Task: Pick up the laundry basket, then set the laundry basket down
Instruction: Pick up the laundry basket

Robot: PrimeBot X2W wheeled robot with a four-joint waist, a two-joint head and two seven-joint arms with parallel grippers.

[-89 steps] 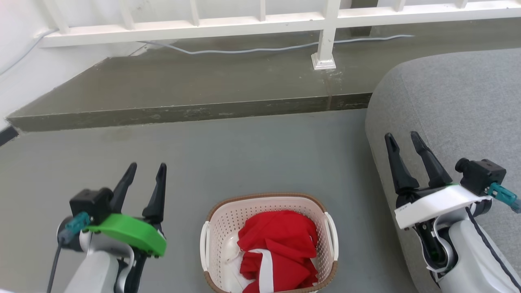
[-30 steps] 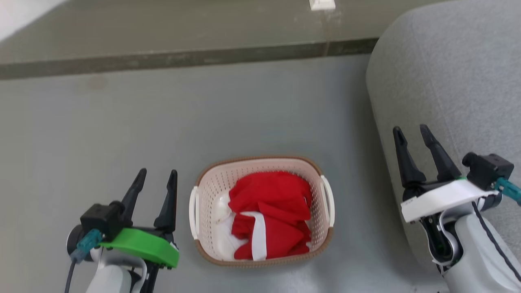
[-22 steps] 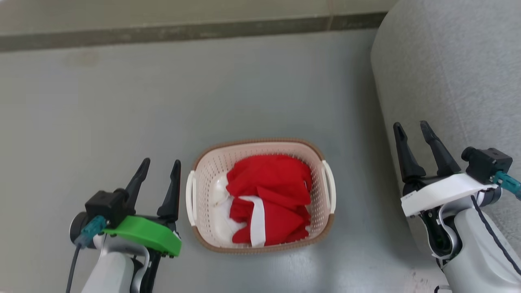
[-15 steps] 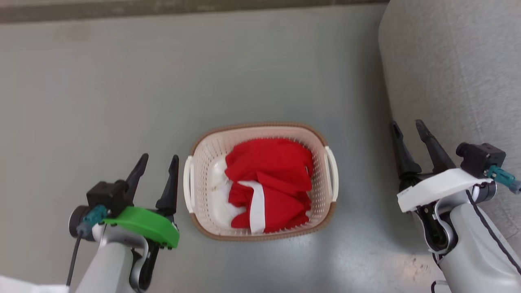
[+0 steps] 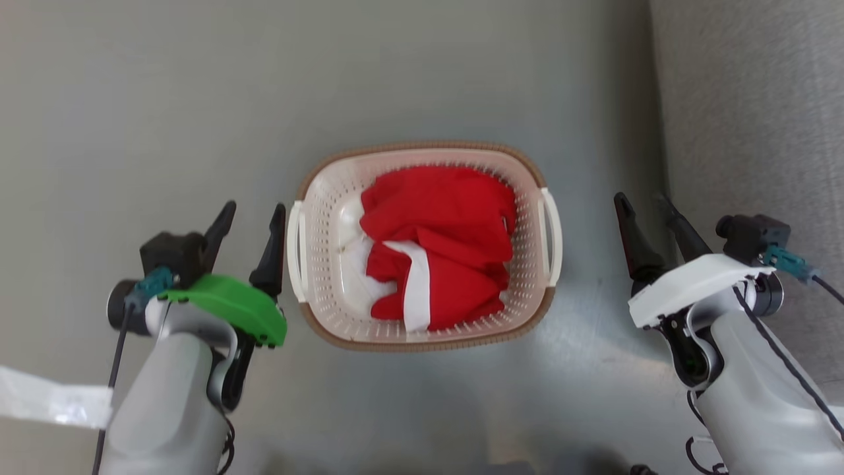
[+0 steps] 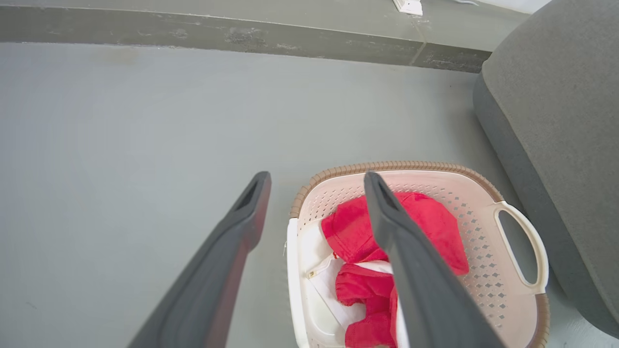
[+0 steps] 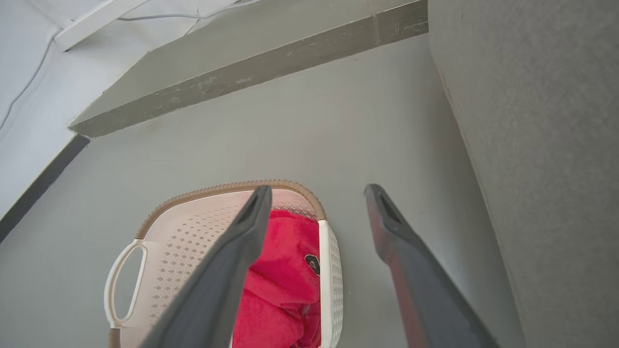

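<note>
One basket (image 5: 422, 146) sits on the floor (image 5: 132, 99) in the head view — left gripper (image 5: 254, 208) just beside its handle (image 5: 295, 251), right gripper (image 5: 639, 198) farther off, both spread and empty. Left wrist view: red clothes (image 6: 435, 227) lie inside it. Right wrist view: a sofa (image 7: 532, 121) stands near.

The laundry basket (image 5: 422, 344) stood on the floor (image 5: 165, 99) between the two tools, with a heap of clothes (image 5: 442, 244) inside it. The left tool (image 5: 254, 210) hung just beside its left side; the right tool (image 5: 639, 198) hung apart from its right side (over the edge of the upholstered seat (image 5: 752, 112)). Behind the basket, a raised step (image 6: 193, 34) crossed the floor.
</note>
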